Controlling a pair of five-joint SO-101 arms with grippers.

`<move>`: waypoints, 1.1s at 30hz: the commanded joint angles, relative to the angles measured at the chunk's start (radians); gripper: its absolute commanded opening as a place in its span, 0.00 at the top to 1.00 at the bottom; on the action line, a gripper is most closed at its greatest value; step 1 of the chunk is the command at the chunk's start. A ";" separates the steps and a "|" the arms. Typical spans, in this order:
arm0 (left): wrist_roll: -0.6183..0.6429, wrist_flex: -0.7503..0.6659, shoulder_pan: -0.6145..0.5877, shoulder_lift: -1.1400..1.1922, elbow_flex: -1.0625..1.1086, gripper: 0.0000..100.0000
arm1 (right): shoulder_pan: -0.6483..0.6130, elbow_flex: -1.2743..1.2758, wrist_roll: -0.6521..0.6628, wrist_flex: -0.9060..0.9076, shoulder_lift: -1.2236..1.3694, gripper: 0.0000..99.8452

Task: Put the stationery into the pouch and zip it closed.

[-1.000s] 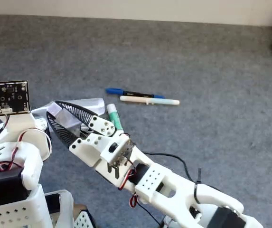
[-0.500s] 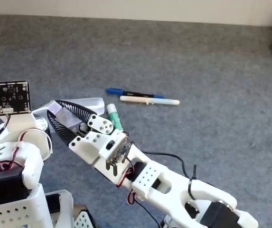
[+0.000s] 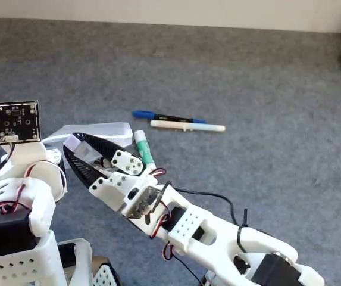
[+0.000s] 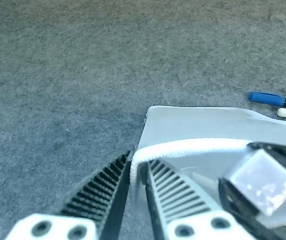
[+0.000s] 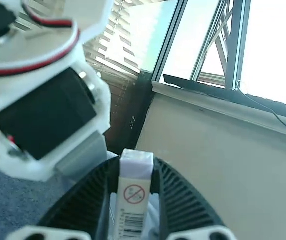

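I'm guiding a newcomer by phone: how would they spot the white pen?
In the middle of the grey carpet, two pens lie side by side. The white pen is the one nearer the arms, pale against the dark blue pen.

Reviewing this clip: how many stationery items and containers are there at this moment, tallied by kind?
Pens: 2 (blue-and-black pen, white pen)
Glue sticks: 1 (green-and-white glue stick)
Erasers: 1 (white wrapped eraser block)
Pouches: 1 (pale grey fabric pouch)
Total: 5
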 commanded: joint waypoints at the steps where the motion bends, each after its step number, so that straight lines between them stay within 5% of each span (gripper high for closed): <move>1: 0.011 -0.012 0.012 0.015 -0.005 0.99 | 0.030 0.008 0.014 -0.005 0.001 0.93; 10: 0.011 -0.014 0.012 0.015 -0.005 0.99 | 0.030 0.084 0.012 0.004 -0.111 0.90; 22: 0.011 -0.025 0.012 0.019 -0.004 0.99 | 0.025 0.125 0.008 0.450 -0.492 0.90; 28: 0.011 -0.025 0.010 0.019 -0.004 0.99 | 0.025 0.122 -0.161 0.625 -0.628 0.89; 33: 0.011 -0.025 0.010 0.019 -0.004 0.99 | 0.024 0.104 -0.178 0.785 -0.691 0.89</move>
